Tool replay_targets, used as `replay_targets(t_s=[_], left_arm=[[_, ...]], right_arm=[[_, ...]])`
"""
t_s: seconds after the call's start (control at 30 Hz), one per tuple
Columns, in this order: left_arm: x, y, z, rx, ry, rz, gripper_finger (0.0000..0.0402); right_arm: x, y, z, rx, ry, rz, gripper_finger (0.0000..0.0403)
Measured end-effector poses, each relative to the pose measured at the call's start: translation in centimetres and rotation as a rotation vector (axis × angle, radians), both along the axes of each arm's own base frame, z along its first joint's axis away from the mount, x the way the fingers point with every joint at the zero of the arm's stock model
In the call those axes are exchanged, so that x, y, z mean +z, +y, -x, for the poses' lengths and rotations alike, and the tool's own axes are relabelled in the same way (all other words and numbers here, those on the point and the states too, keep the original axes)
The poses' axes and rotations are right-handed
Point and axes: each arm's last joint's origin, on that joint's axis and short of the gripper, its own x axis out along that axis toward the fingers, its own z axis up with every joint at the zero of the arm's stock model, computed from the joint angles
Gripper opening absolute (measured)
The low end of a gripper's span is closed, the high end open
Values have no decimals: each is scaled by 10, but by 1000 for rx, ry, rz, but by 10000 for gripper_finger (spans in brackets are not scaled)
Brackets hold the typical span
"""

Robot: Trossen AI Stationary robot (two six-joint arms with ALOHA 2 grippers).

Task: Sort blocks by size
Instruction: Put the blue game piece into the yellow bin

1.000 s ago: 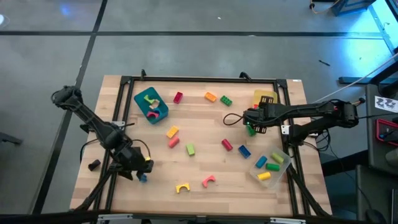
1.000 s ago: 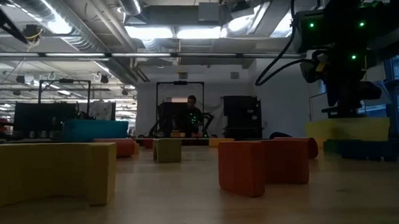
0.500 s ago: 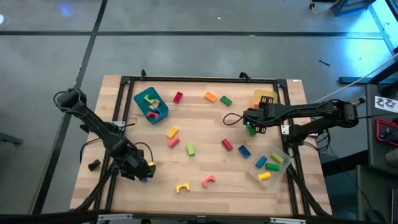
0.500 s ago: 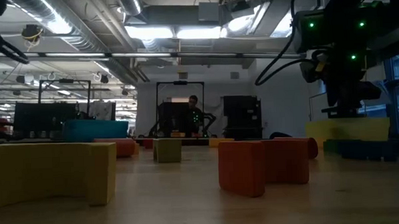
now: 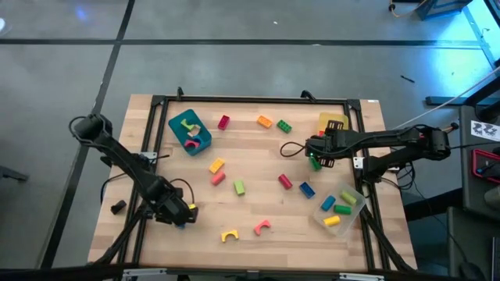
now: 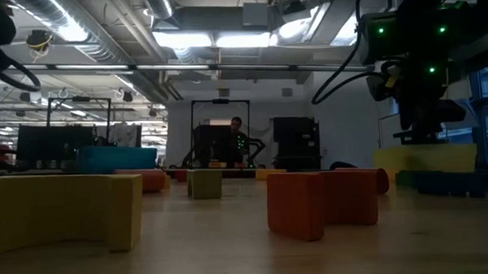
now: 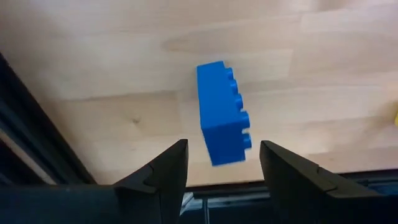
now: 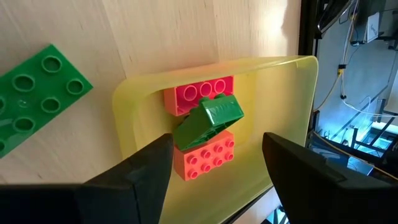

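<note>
Left hand [image 5: 178, 216] shifted slightly rightward along counter [image 5: 250, 195] edge, fingers apart over blue brick [image 7: 222, 113]; right hand [image 5: 315, 152] unmoved, open above green block [image 8: 208, 119] in yellow tray [image 8: 273, 124]

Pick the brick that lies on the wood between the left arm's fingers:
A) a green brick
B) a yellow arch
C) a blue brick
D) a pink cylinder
C: the left wrist view shows a blue brick lying on the wooden table between that arm's open fingers.
</note>
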Motion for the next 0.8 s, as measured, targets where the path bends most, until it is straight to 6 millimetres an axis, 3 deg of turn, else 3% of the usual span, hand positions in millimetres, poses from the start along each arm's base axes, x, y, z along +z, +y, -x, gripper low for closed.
replay_targets(t_s=[0.6,0.8], left_arm=[[-22,-5,-7,-61,48,-73,181],[-21,-7,-9,-70,20,-58,121]], right_arm=[[0,0,0,0,0,0,248],[0,0,0,0,0,0,248]])
